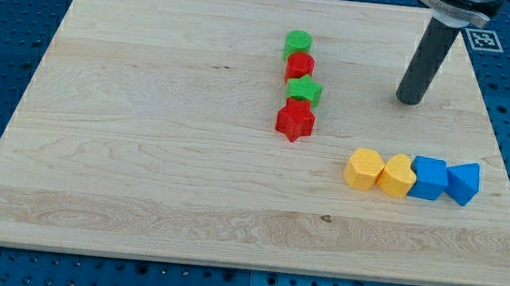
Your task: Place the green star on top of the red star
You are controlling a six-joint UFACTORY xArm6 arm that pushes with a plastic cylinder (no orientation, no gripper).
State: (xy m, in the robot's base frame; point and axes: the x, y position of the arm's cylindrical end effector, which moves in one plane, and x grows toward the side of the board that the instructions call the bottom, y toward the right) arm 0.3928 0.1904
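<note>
My tip (pixel 410 101) carries no jaws, so nothing is gripped; it rests on the table (pixel 142 151). Toward the view's left of it, well apart, the green star (pixel 304 90) already touches the red star (pixel 295 121), just above it.

Green star (pixel 305 91) touching red star (pixel 295 121), above it.

Rod's mount cropped by the view's top edge.

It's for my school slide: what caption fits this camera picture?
Green star touching red star in a block column, my tip off to the view's right.
</note>
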